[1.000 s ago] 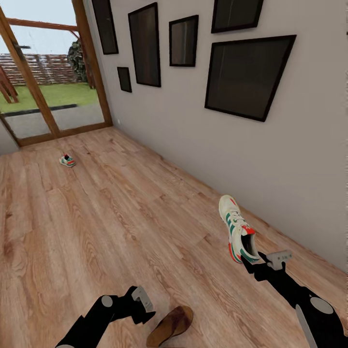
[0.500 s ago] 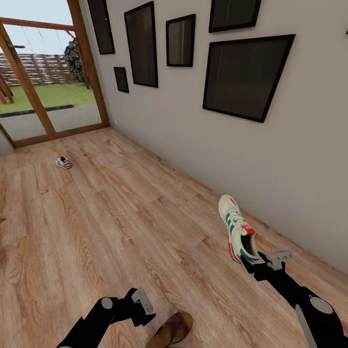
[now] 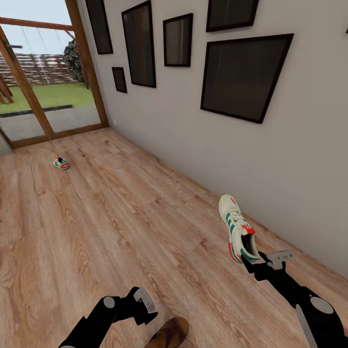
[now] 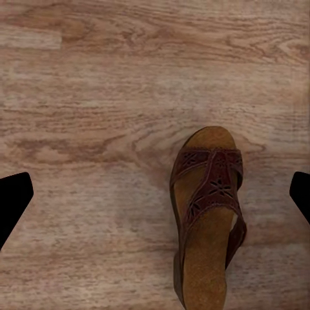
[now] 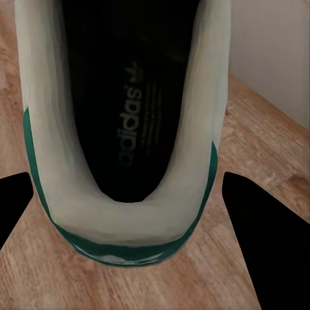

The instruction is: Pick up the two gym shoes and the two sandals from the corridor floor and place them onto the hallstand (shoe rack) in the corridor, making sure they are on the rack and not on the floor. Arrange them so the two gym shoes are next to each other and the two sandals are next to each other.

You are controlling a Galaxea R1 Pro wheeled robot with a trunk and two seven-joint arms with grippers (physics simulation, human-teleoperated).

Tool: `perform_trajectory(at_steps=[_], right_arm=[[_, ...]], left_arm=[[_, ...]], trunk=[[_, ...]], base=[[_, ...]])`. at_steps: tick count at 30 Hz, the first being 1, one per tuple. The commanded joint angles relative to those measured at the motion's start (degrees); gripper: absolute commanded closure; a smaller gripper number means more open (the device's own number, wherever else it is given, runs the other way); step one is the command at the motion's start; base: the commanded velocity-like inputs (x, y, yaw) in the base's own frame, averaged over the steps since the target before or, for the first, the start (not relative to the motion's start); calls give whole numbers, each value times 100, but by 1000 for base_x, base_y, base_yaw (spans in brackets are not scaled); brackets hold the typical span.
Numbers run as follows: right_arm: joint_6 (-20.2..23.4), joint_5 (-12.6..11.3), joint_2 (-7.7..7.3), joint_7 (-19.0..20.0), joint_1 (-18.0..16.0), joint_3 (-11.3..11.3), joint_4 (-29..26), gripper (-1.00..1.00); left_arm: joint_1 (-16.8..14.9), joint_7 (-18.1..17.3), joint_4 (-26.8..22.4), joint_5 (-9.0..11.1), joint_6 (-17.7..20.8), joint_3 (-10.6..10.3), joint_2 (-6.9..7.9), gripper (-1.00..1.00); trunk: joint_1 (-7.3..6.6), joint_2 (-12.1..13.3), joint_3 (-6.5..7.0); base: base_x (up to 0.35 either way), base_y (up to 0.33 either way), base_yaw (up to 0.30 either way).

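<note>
Indoors: wood-plank floor (image 3: 96, 227), framed wall; right gripper (image 3: 251, 258) clamped on sneaker (image 3: 236, 227).

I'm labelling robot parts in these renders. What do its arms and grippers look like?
Both arms are glossy black with round grey joint caps. The left gripper and right gripper have pale grey blocky housings; their fingertips appear as flat black wedges. No cables or markings are visible.

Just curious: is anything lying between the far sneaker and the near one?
No. In the head view, only bare wood floor stretches between the far sneaker and the near sneaker.
</note>
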Motion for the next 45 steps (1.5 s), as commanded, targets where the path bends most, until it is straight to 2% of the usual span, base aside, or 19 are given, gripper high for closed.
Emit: perform_trajectory(at_steps=[1, 6, 28, 32, 36, 45], right_arm=[[36, 0, -3, 34, -3, -10, -15, 100], [36, 0, -1, 34, -3, -10, -3, 100], [36, 0, -1, 34, -3, -10, 0, 100], [36, 0, 1, 34, -3, -10, 0, 100], [36, 0, -1, 34, -3, -10, 0, 100], [36, 0, 4, 34, -3, -10, 0, 100]], left_arm=[[14, -22, 17, -42, 14, 13, 4, -100], [22, -23, 28, -53, 14, 3, 8, -100], [43, 11, 55, -68, 14, -27, 14, -100], [56, 243, 56, -206, 14, -24, 17, -100], [58, 311, 56, -277, 14, -18, 17, -100], [51, 342, 56, -330, 10, -6, 18, -100]], trunk=[[-1, -2, -5], [43, -82, -48], [526, -965, -633], [537, -970, -758], [547, -975, -883], [547, -975, -940]], base=[[2, -2, 0], [0, 0, 0], [0, 0, 0], [0, 0, 0], [0, 0, 0], [0, 0, 0]])
